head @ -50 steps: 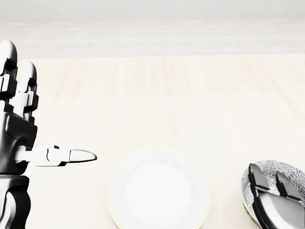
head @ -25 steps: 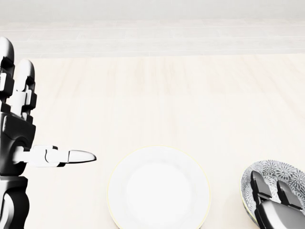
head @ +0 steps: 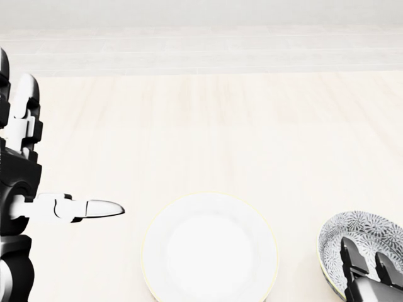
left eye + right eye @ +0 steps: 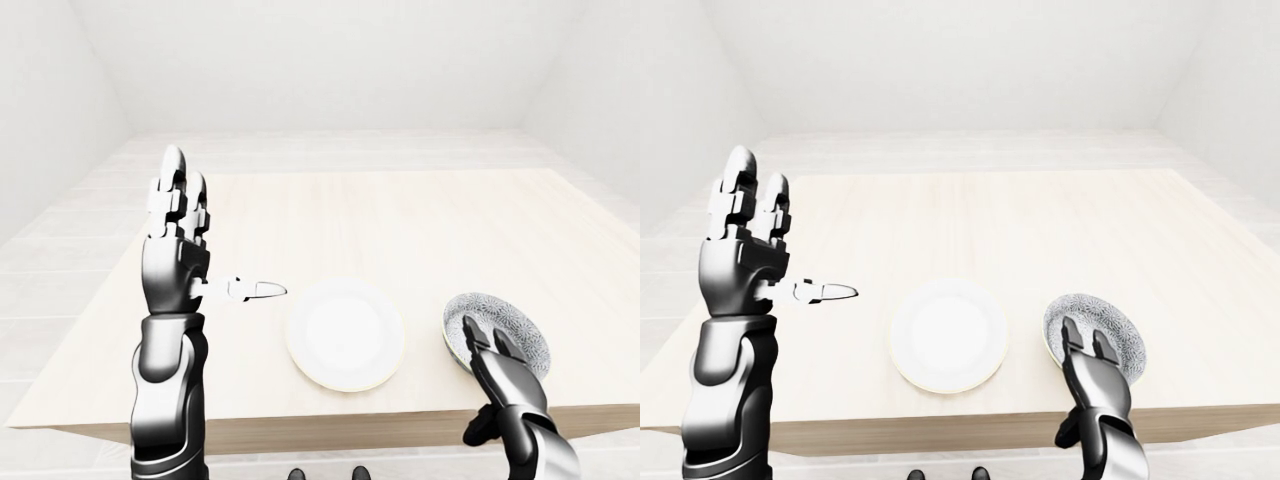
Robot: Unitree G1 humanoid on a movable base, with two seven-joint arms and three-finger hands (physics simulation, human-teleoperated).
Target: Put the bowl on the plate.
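Observation:
A patterned blue-and-white bowl (image 4: 505,322) stands on the pale wooden table (image 4: 400,220), near the table's edge at the bottom right of the left-eye view. A white plate (image 4: 345,333) lies flat to its left, a short gap away. Two fingers of my right hand (image 4: 488,345) lie stretched over the bowl's lower rim and do not curl round it; the thumb hangs below the table edge. My left hand (image 4: 210,250) is raised left of the plate, open, with its fingers upright and its thumb pointing right toward the plate. It holds nothing.
The table's edge (image 4: 330,418) runs just below the plate and bowl. White walls and a pale floor surround the table. My feet (image 4: 325,472) show at the bottom.
My right hand has slid down toward the bottom of the head view, uncovering more of the bowl, which stayed put. The left hand drifted slightly left.

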